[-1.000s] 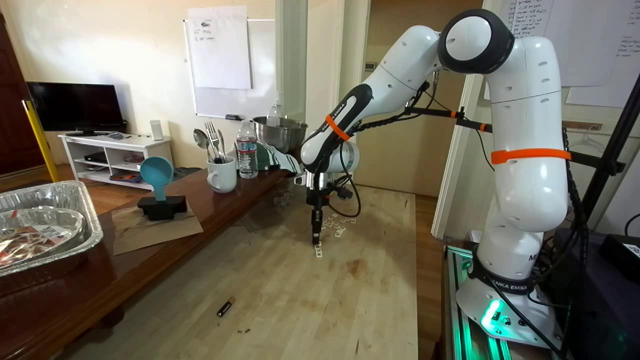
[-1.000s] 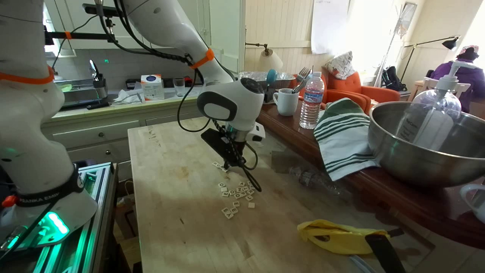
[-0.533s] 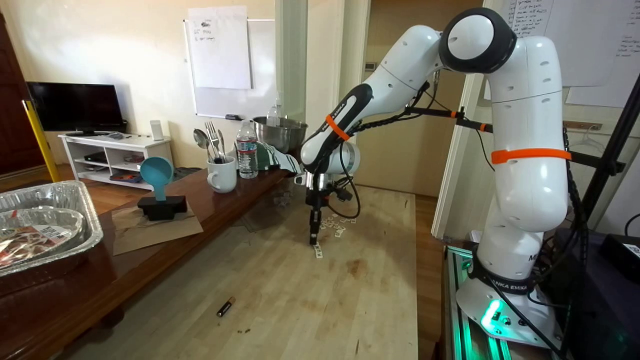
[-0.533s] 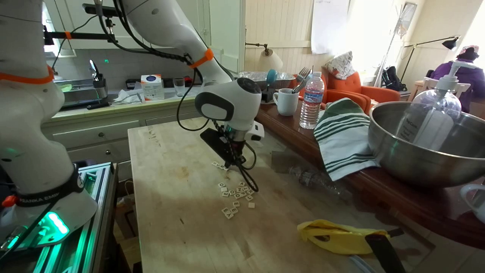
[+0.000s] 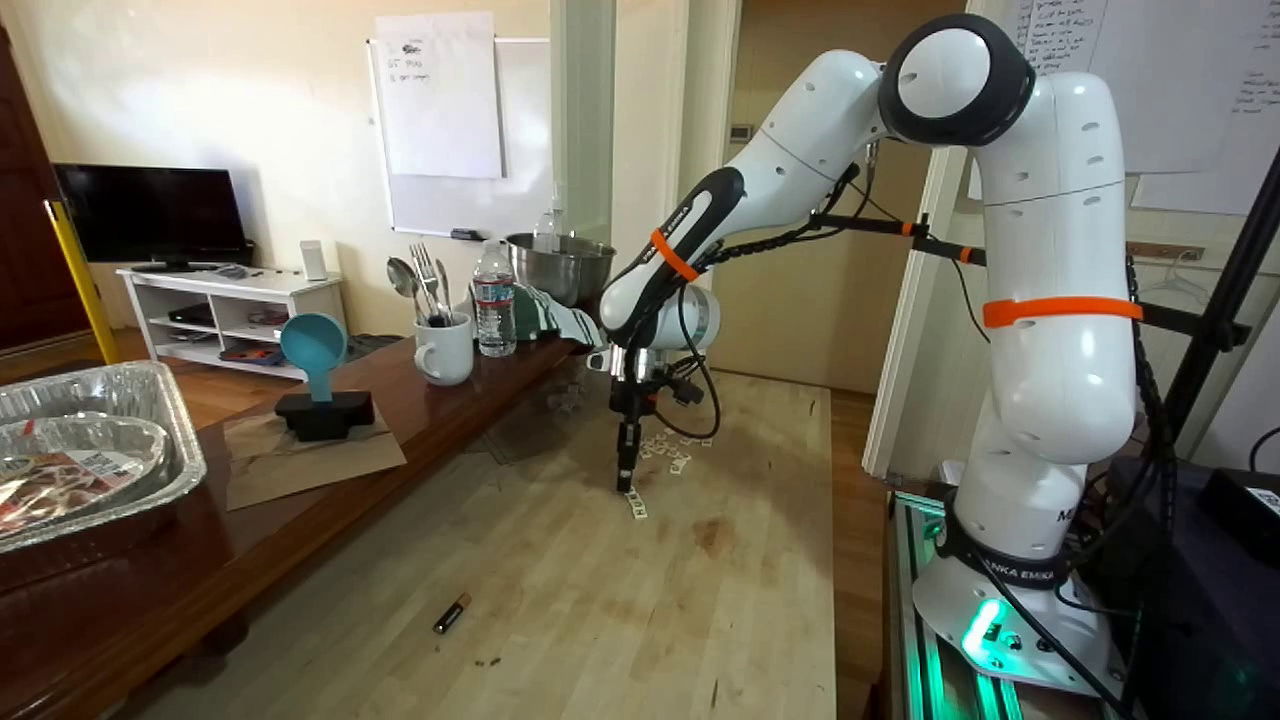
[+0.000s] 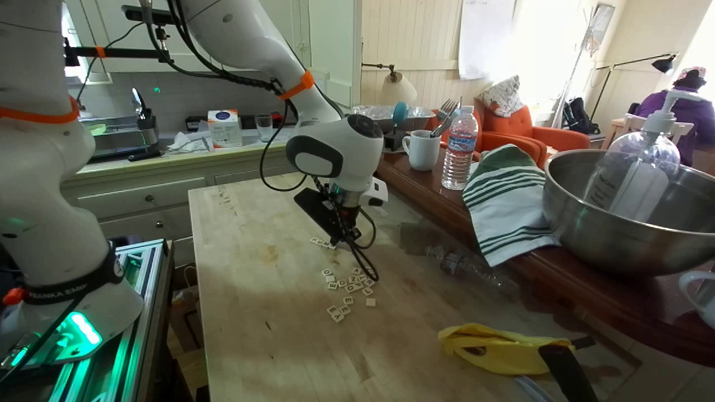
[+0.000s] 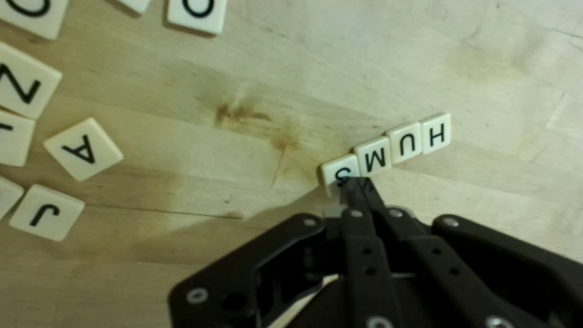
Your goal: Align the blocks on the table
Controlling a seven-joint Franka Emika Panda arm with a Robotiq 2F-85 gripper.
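Small cream letter blocks lie on the light wooden table (image 5: 700, 610). Four of them form a touching, slightly bowed row: H (image 7: 436, 132), U (image 7: 404, 142), M (image 7: 373, 156) and S (image 7: 334, 173). The row also shows in both exterior views (image 5: 637, 506) (image 6: 320, 242). My gripper (image 7: 359, 180) is shut with its fingertips together and nothing between them. The tips are low over the lower edge of S, by its corner with M, and hide part of S. The gripper stands at the row's end in both exterior views (image 5: 624, 487) (image 6: 334, 244).
Several loose letter blocks lie apart from the row, among them A (image 7: 83, 149) and J (image 7: 46, 213). A battery (image 5: 452, 613) lies on the table. A raised dark wooden ledge (image 5: 330, 535) runs alongside, bearing a mug (image 5: 444, 350) and bottle. A yellow bag (image 6: 497, 349) lies beyond.
My shut gripper has moved a little left in both exterior views except at the fingertips in one. The row's gripper end has shifted the same way, so the row now lies turned slightly.
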